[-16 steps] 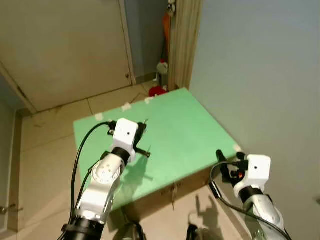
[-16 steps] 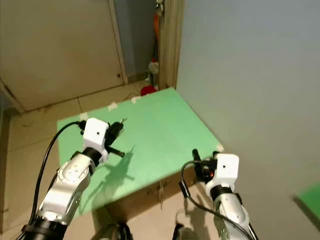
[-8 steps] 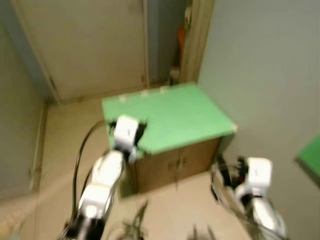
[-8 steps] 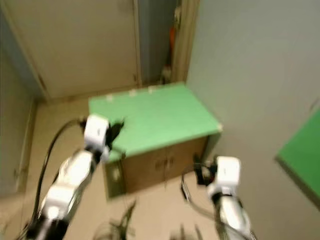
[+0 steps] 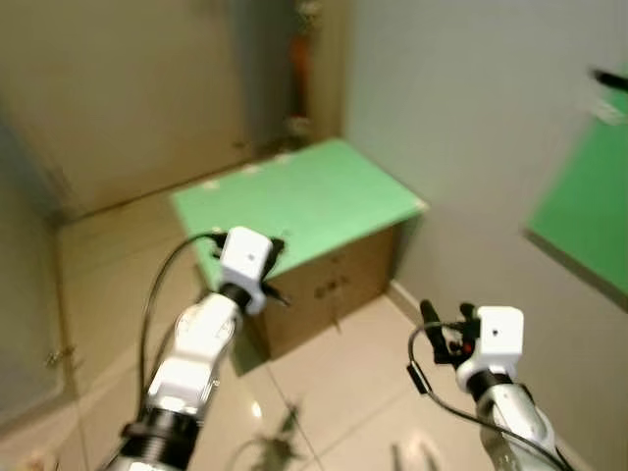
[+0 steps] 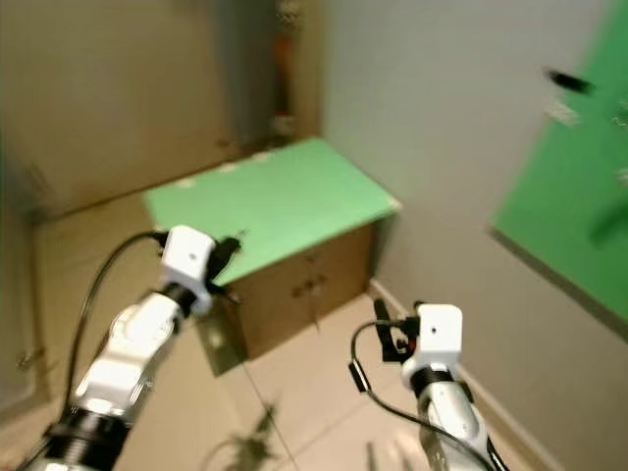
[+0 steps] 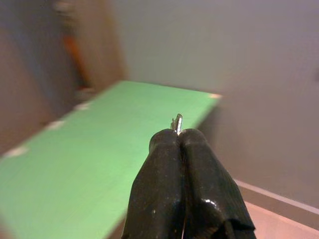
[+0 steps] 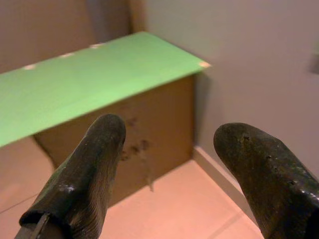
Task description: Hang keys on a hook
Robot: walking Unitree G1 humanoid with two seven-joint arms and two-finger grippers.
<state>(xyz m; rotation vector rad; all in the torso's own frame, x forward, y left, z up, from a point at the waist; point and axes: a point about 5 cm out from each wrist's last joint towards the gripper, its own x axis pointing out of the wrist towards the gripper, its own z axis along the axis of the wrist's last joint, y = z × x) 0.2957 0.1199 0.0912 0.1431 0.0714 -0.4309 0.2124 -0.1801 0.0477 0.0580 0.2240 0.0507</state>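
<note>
Your view has swung toward the wall; left hand (image 7: 180,133) pinches the light, stiff keys (image 7: 177,123); right hand (image 8: 167,164) gapes.

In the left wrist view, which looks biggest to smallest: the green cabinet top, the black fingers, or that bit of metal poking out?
1. Green cabinet top, widest in the picture.
2. Left gripper's shut black fingers; they sit right at the camera, so they look bigger than they are.
3. Key tip, a sliver between the fingertips.
</note>
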